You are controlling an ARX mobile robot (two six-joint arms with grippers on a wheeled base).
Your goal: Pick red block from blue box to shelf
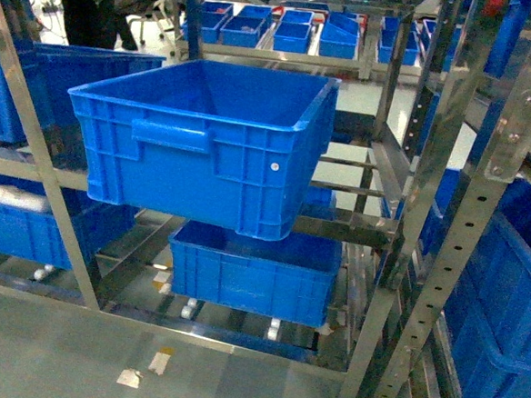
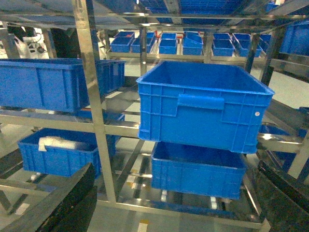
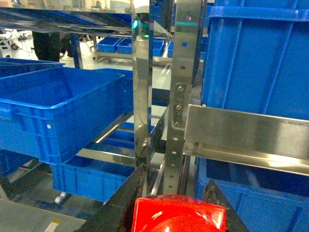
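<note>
My right hand (image 3: 178,205) is closed on the red block (image 3: 179,215), which sits between my two dark fingers (image 3: 120,205) at 6 o'clock in the right wrist view; only its top part shows, the rest is cut off by the frame edge. Directly past it, at 12 o'clock, stand the steel uprights of the shelf (image 3: 181,87), and a steel rail (image 3: 246,135) runs off toward 3 o'clock below a dark blue crate (image 3: 256,58).

My left hand (image 2: 169,203) is spread wide, one dark finger (image 2: 72,203) at 7 o'clock and the other at 5 o'clock in its own view, with nothing between them. Ahead of it, at 12 o'clock, a ribbed blue crate (image 2: 203,111) rests on a shelf tier above a second crate (image 2: 198,169).

Neither hand shows in the head view, and I can make out blue boxes in every view
</note>
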